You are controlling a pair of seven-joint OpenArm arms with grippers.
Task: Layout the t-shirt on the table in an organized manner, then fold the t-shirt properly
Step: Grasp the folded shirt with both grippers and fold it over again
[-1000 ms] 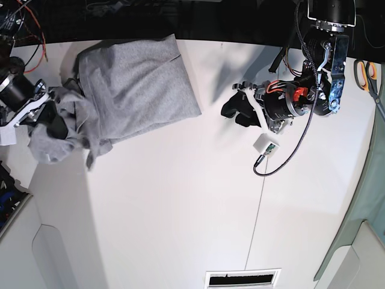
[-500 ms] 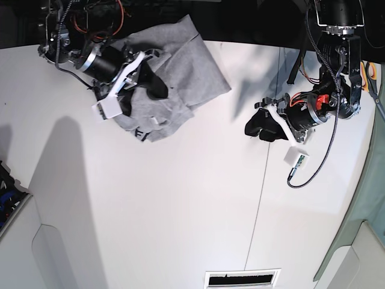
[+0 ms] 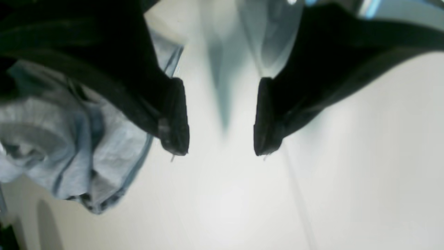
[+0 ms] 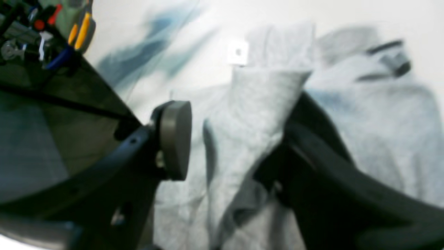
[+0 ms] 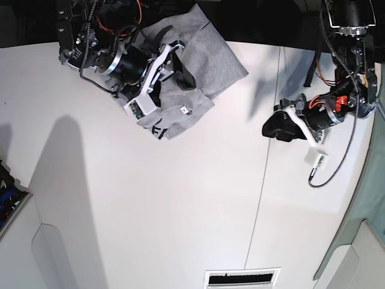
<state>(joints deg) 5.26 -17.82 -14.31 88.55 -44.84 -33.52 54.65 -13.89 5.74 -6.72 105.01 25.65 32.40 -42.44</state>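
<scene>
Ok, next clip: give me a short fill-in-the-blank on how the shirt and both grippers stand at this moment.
1. The t-shirt lies ____ near the table's far edge, not spread flat.
2. The left gripper has its jaws apart with ____ between them.
3. The fabric between the right gripper's open jaws is ____ in colour.

Missing words: bunched up; nothing; grey

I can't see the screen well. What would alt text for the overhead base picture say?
A crumpled grey t-shirt lies bunched at the far edge of a white table, with the right gripper over it, jaws apart. Across the table, the left gripper hovers open over bare tabletop, holding nothing.
</scene>
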